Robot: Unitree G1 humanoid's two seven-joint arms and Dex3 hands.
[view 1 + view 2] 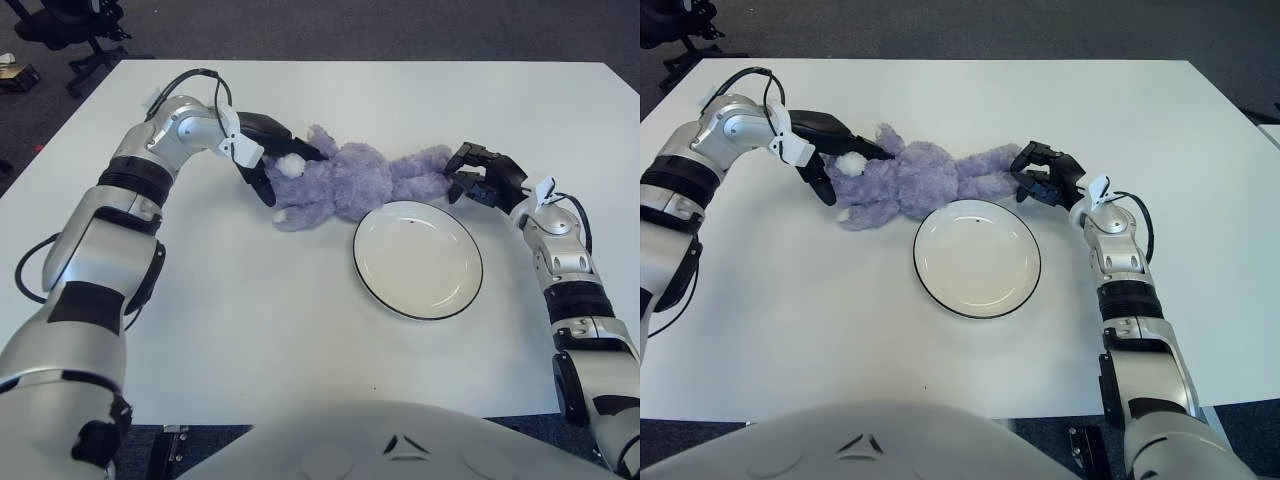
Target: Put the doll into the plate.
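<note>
Purple doll [350, 182], left hand [268, 160] clamps tail end (right hand [472, 177] grips ears)

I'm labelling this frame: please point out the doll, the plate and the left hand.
doll [350, 183], left eye view, middle of its purple body.
plate [417, 259], left eye view, bare white centre.
left hand [268, 158], left eye view, black fingers at the doll's tail end.

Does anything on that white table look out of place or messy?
Nothing spilled or damaged. The purple plush doll lies stretched out beside the black-rimmed white plate, not in it, with the left hand at its tail end and the right hand at its ears.
</note>
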